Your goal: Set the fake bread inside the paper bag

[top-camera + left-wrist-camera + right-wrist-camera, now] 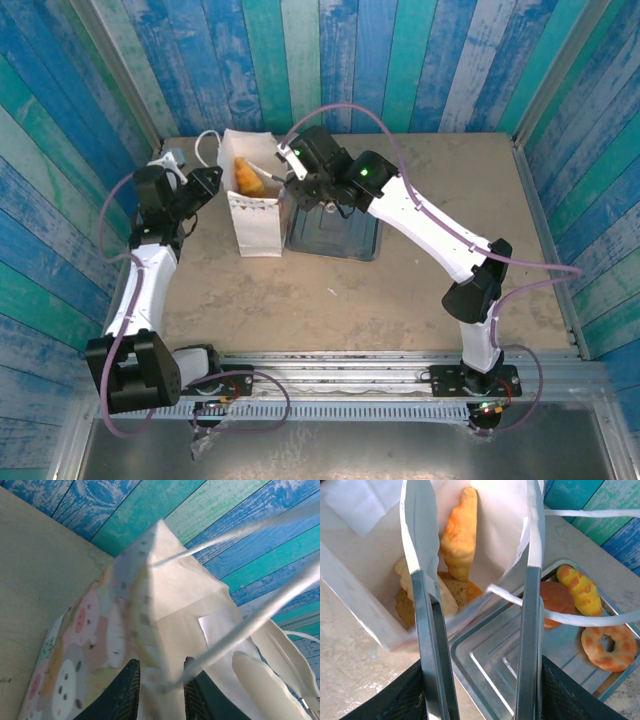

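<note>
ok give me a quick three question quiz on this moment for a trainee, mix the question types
1. True or false: the right gripper is shut.
2. How many pieces of fake bread lie on the metal tray in the right wrist view?
3. What do the left gripper jaws pinch? A the paper bag, B the tray, C a croissant.

Key
1. False: its jaws stand apart with the tongs between them.
2. Three.
3. A, at the bag's rim.
</note>
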